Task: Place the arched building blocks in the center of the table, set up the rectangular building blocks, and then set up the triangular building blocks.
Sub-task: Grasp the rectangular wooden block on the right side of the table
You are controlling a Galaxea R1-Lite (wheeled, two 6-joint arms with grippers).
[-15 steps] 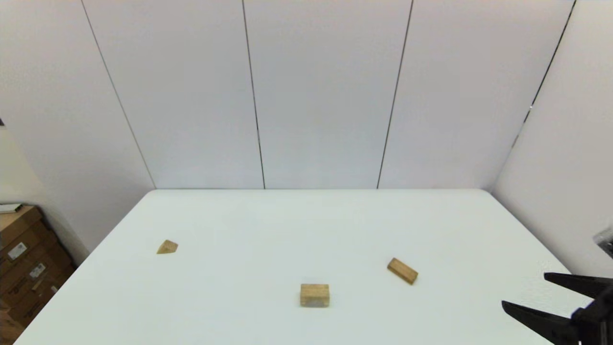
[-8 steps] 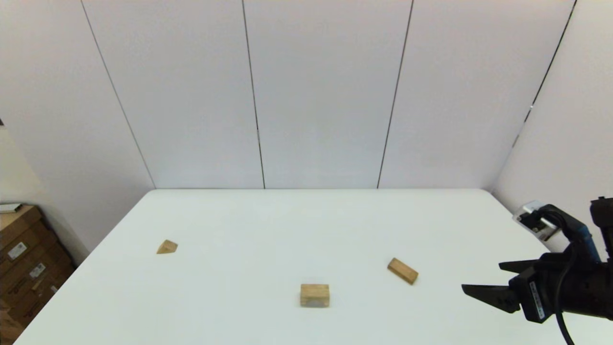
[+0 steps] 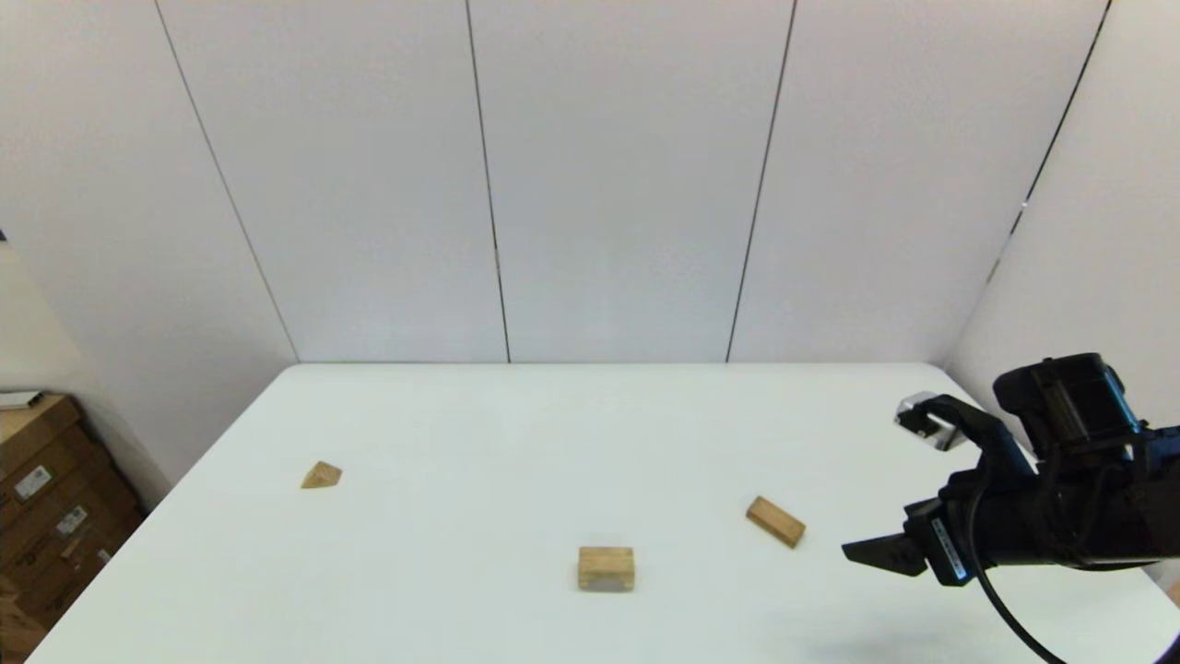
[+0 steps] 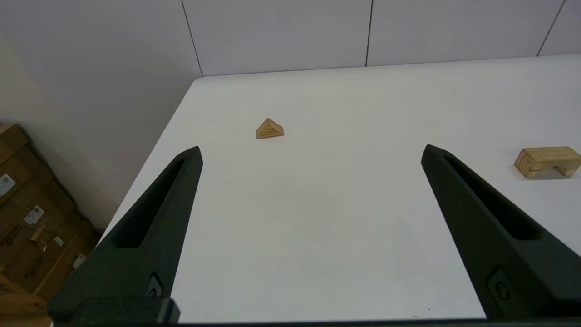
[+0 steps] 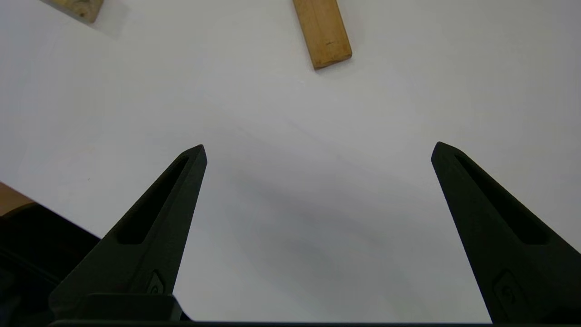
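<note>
My right gripper [image 5: 317,150] hangs wide open and empty above the table [image 3: 479,415], the rectangular block [image 3: 775,521] just off its tips at ten o'clock. First step, I judge: fetching the rectangular block at ten. The triangular block [image 3: 321,476] lies well apart; nothing intervenes. My left gripper [image 4: 311,152] idles, spread and empty.

No text can be read: the white stickers on the cardboard boxes [image 3: 41,516] and the white label on the right arm [image 3: 945,546] are too small to make out
</note>
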